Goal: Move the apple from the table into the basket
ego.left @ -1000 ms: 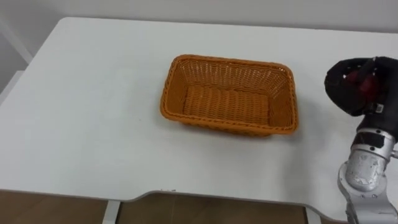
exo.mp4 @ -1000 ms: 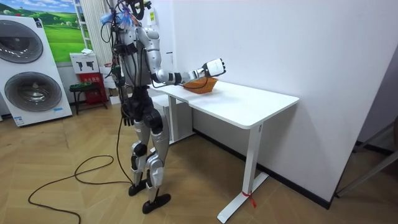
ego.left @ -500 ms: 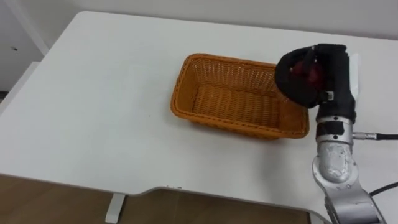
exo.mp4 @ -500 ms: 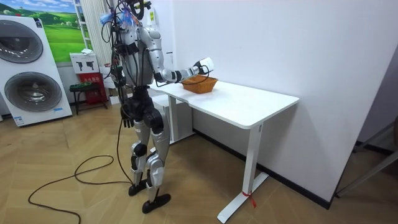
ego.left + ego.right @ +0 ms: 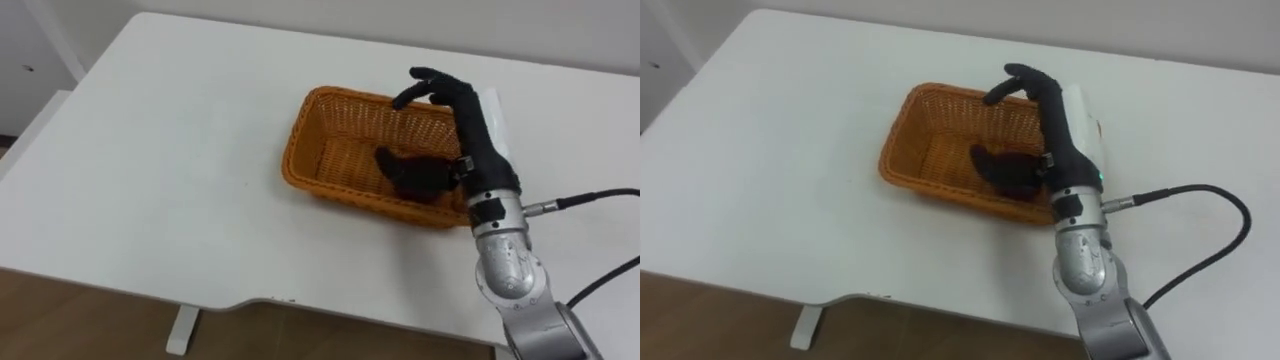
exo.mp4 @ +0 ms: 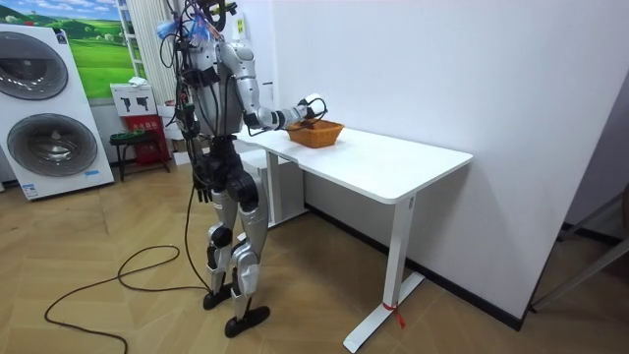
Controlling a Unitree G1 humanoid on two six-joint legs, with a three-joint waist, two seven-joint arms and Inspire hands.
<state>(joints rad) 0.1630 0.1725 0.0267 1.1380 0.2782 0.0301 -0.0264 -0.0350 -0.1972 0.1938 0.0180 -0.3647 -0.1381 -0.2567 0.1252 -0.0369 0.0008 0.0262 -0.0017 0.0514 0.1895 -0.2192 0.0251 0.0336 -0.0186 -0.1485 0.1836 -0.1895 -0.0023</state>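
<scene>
No text or number is legible anywhere. In the room view a white placard [image 6: 129, 99] beside the washing machine [image 6: 51, 98] bears dark marks, too small to read

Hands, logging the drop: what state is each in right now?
Left hand: open; it hangs by the robot's side.
Right hand: open, over the basket.

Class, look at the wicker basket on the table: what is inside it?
The right hand is held above the basket, fingers open; bare weave shows on its left side. Any apple beneath the palm is covered.
</scene>
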